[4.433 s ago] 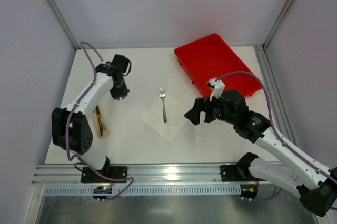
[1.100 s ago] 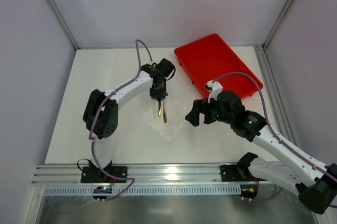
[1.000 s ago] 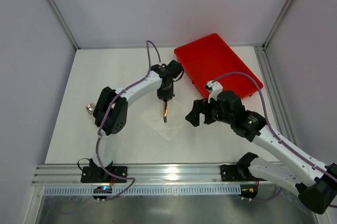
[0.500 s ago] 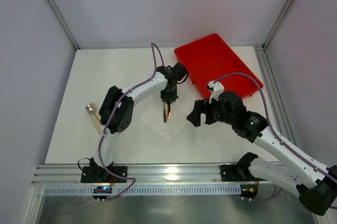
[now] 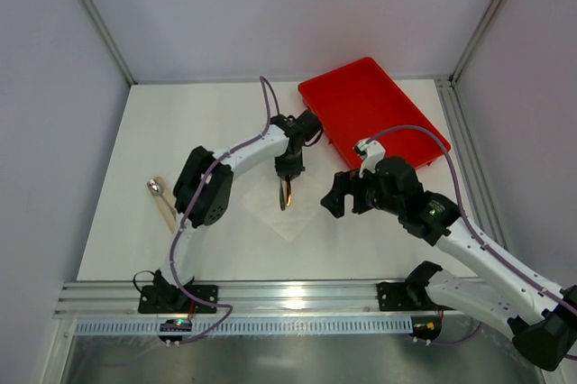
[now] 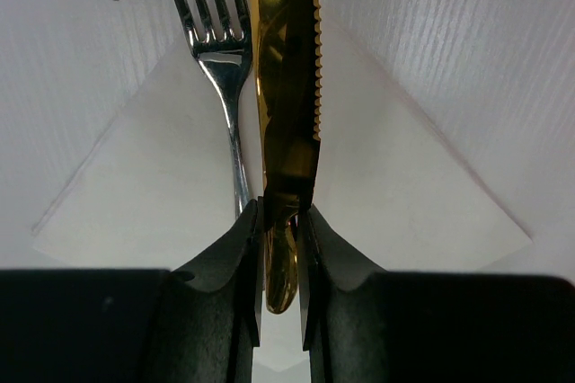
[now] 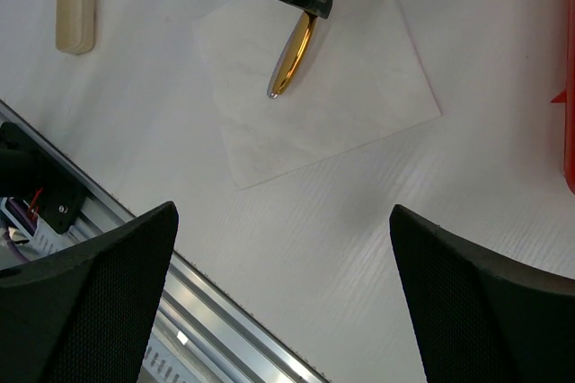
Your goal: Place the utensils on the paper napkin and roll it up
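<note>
The white paper napkin [image 5: 290, 213] lies mid-table with a silver fork [image 6: 220, 59] on it. My left gripper [image 5: 288, 177] hangs over the napkin, shut on the handle of a golden serrated knife [image 6: 287, 86]. The knife runs parallel to the fork, just to its right. In the left wrist view both fingers [image 6: 243, 257] press the knife's handle. The handle's end [image 7: 292, 64] sticks out below the gripper in the right wrist view. A spoon [image 5: 162, 202] in a tan holder lies on the table at the left. My right gripper [image 5: 335, 199] is open and empty, right of the napkin.
A red tray [image 5: 370, 109] sits at the back right, its edge [image 7: 570, 131] showing in the right wrist view. The aluminium rail [image 5: 288, 294] runs along the near table edge. Grey walls enclose the table on three sides.
The left arm has taken the knife from the left side and carried it over the napkin beside the fork. In the last half second it barely shifted. The right arm stayed put.
</note>
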